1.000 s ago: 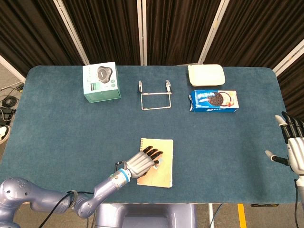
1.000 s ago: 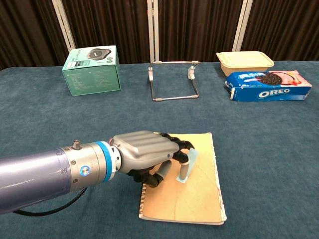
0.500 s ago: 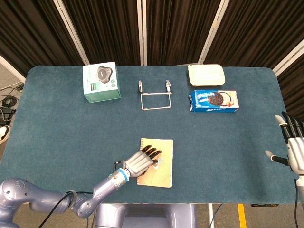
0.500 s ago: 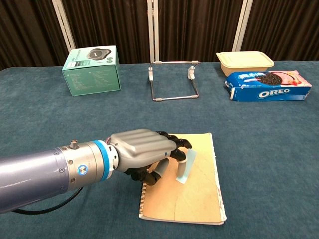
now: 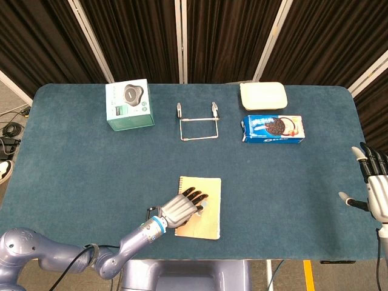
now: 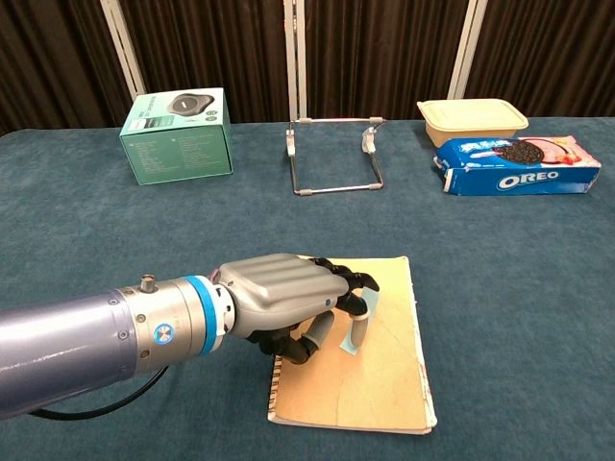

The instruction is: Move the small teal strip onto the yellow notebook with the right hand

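Observation:
The yellow notebook (image 5: pixel 209 225) (image 6: pixel 384 384) lies near the table's front edge, a little left of centre. My left hand (image 5: pixel 182 207) (image 6: pixel 283 298) rests over its left half with the fingers curled down. The small teal strip (image 6: pixel 369 304) (image 5: pixel 204 206) sits on the notebook, pinched between that hand's thumb and fingers, and most of it is hidden by them. My right hand (image 5: pixel 374 195) shows only in the head view, beyond the table's right edge. Its fingers are spread, it holds nothing, and it is far from the notebook.
A green box (image 5: pixel 128 104) (image 6: pixel 178 134) stands at the back left. At the back centre is a wire stand (image 5: pixel 198 121) (image 6: pixel 334 158). An Oreo pack (image 5: pixel 273 128) (image 6: pixel 519 165) and a cream lidded container (image 5: pixel 262 95) (image 6: pixel 471 117) sit at the back right.
My left hand's fingers are still curled over the teal strip, no lower than before. The hand has barely shifted over the notebook. The right hand has not moved.

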Action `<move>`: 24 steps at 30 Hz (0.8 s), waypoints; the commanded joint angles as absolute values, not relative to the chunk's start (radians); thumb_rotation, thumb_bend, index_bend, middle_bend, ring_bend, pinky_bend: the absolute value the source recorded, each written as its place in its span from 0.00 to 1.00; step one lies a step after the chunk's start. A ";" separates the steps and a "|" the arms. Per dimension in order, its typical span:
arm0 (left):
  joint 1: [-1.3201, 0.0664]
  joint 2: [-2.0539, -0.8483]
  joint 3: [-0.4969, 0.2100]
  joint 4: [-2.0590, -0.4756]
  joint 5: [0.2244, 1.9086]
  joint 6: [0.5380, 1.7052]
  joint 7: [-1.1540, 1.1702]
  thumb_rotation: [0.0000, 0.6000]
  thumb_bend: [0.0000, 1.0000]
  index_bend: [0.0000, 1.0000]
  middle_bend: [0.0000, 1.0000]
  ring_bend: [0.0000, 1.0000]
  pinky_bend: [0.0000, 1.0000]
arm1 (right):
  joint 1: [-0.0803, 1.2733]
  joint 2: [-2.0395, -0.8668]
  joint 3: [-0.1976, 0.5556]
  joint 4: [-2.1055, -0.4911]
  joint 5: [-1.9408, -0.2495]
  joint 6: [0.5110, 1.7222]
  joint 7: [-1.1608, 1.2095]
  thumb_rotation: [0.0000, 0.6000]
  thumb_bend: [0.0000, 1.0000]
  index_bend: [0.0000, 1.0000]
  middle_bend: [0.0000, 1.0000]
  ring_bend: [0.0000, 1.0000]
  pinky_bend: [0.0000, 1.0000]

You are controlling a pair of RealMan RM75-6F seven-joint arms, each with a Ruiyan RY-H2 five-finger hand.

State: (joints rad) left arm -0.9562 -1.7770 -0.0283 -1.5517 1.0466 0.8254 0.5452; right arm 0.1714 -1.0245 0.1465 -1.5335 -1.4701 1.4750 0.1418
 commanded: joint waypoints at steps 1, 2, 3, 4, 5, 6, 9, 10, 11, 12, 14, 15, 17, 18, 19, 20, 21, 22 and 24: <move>-0.956 -1.777 -0.025 -1.554 1.044 0.824 0.552 1.00 1.00 0.33 0.00 0.00 0.00 | 0.171 -1.024 0.146 -1.533 -1.470 1.474 0.143 1.00 0.00 0.00 0.00 0.00 0.00; -0.957 -1.778 -0.024 -1.552 1.040 0.822 0.556 1.00 1.00 0.33 0.00 0.00 0.00 | 0.171 -1.024 0.146 -1.533 -1.471 1.474 0.144 1.00 0.00 0.00 0.00 0.00 0.00; -0.957 -1.780 -0.023 -1.549 1.035 0.821 0.560 1.00 1.00 0.33 0.00 0.00 0.00 | 0.171 -1.024 0.146 -1.533 -1.471 1.474 0.144 1.00 0.00 0.00 0.00 0.00 0.00; -0.957 -1.784 -0.021 -1.544 1.027 0.818 0.564 1.00 1.00 0.33 0.00 0.00 0.00 | 0.171 -1.024 0.147 -1.532 -1.471 1.474 0.144 1.00 0.00 0.00 0.00 0.00 0.00; -0.958 -1.786 -0.021 -1.541 1.024 0.818 0.566 1.00 1.00 0.33 0.00 0.00 0.00 | 0.171 -1.024 0.147 -1.532 -1.471 1.474 0.144 1.00 0.00 0.00 0.00 0.00 0.00; -0.957 -1.789 -0.019 -1.537 1.017 0.815 0.568 1.00 1.00 0.33 0.00 0.00 0.00 | 0.171 -1.024 0.147 -1.532 -1.471 1.474 0.144 1.00 0.00 0.00 0.00 0.00 0.00; -0.958 -1.793 -0.019 -1.531 1.007 0.811 0.570 1.00 1.00 0.33 0.00 0.00 0.00 | 0.171 -1.024 0.148 -1.532 -1.471 1.474 0.145 1.00 0.00 0.00 0.00 0.00 0.00; -0.958 -1.794 -0.019 -1.530 1.004 0.810 0.571 1.00 1.00 0.33 0.00 0.00 0.00 | 0.171 -1.024 0.148 -1.532 -1.471 1.474 0.145 1.00 0.00 0.00 0.00 0.00 0.00; -0.958 -1.794 -0.020 -1.531 1.004 0.810 0.572 1.00 1.00 0.33 0.00 0.00 0.00 | 0.171 -1.023 0.148 -1.532 -1.470 1.474 0.145 1.00 0.00 0.00 0.00 0.00 0.00; -0.958 -1.794 -0.020 -1.531 1.005 0.812 0.572 1.00 1.00 0.33 0.00 0.00 0.00 | 0.171 -1.023 0.148 -1.532 -1.470 1.475 0.145 1.00 0.00 0.00 0.00 0.00 0.00; -0.957 -1.792 -0.024 -1.535 1.009 0.817 0.569 1.00 1.00 0.33 0.00 0.00 0.00 | 0.170 -1.023 0.148 -1.532 -1.471 1.475 0.145 1.00 0.00 0.00 0.00 0.00 0.00; -0.956 -1.791 -0.027 -1.538 1.013 0.821 0.566 1.00 1.00 0.33 0.00 0.00 0.00 | 0.170 -1.023 0.148 -1.533 -1.471 1.475 0.144 1.00 0.00 0.00 0.00 0.00 0.00; -0.954 -1.786 -0.033 -1.545 1.023 0.826 0.556 1.00 1.00 0.33 0.00 0.00 0.00 | 0.170 -1.023 0.148 -1.533 -1.471 1.475 0.144 1.00 0.00 0.00 0.00 0.00 0.00; -0.954 -1.783 -0.034 -1.547 1.026 0.827 0.553 1.00 1.00 0.33 0.00 0.00 0.00 | 0.170 -1.023 0.148 -1.533 -1.472 1.475 0.143 1.00 0.00 0.00 0.00 0.00 0.00; -0.953 -1.781 -0.035 -1.548 1.028 0.827 0.552 1.00 1.00 0.33 0.00 0.00 0.00 | 0.170 -1.023 0.148 -1.533 -1.472 1.475 0.143 1.00 0.00 0.00 0.00 0.00 0.00; -0.953 -1.778 -0.034 -1.549 1.029 0.828 0.552 1.00 1.00 0.33 0.00 0.00 0.00 | 0.170 -1.023 0.148 -1.534 -1.472 1.475 0.143 1.00 0.00 0.00 0.00 0.00 0.00; -0.953 -1.776 -0.033 -1.549 1.028 0.828 0.554 1.00 1.00 0.33 0.00 0.00 0.00 | 0.170 -1.024 0.148 -1.534 -1.472 1.476 0.143 1.00 0.00 0.00 0.00 0.00 0.00; -0.952 -1.776 -0.032 -1.549 1.026 0.828 0.556 1.00 1.00 0.33 0.00 0.00 0.00 | 0.170 -1.024 0.148 -1.534 -1.472 1.476 0.142 1.00 0.00 0.00 0.00 0.00 0.00; -0.950 -1.776 -0.029 -1.546 1.021 0.826 0.556 1.00 1.00 0.33 0.00 0.00 0.00 | 0.170 -1.024 0.148 -1.534 -1.472 1.475 0.142 1.00 0.00 0.00 0.00 0.00 0.00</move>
State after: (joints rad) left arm -0.9507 -1.7759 -0.0298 -1.5470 1.0220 0.8272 0.5559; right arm 0.1698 -1.0237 0.1481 -1.5339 -1.4725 1.4753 0.1415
